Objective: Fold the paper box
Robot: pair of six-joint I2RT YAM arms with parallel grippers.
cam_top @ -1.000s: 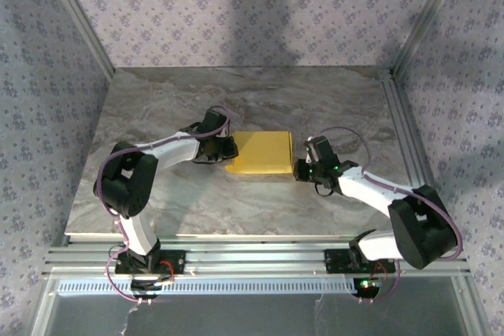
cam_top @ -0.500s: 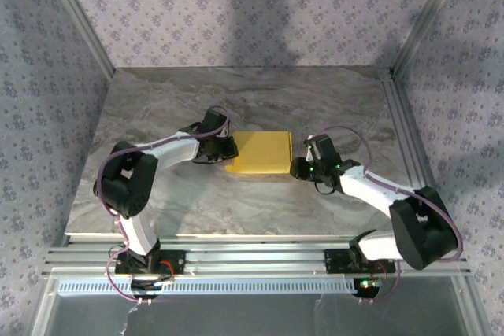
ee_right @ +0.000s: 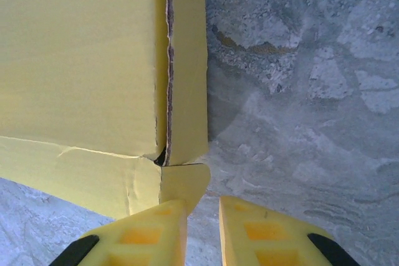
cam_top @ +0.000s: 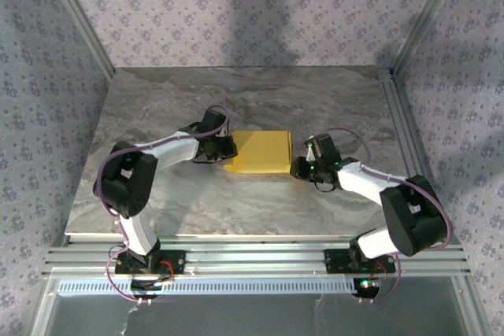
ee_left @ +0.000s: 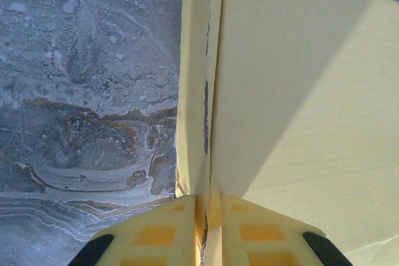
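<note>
Now my left arm [cam_top: 169, 145] and right arm [cam_top: 358, 179] reach inward; left jaws pinch the paper box [cam_top: 262, 153], right jaws barely parted at its corner.

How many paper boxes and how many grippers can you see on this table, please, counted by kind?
Yellow paper box: 1
Grippers: 2 (left gripper, right gripper)
Total: 3

overhead wide; wrist cameras closely share paper box [cam_top: 262, 153].
</note>
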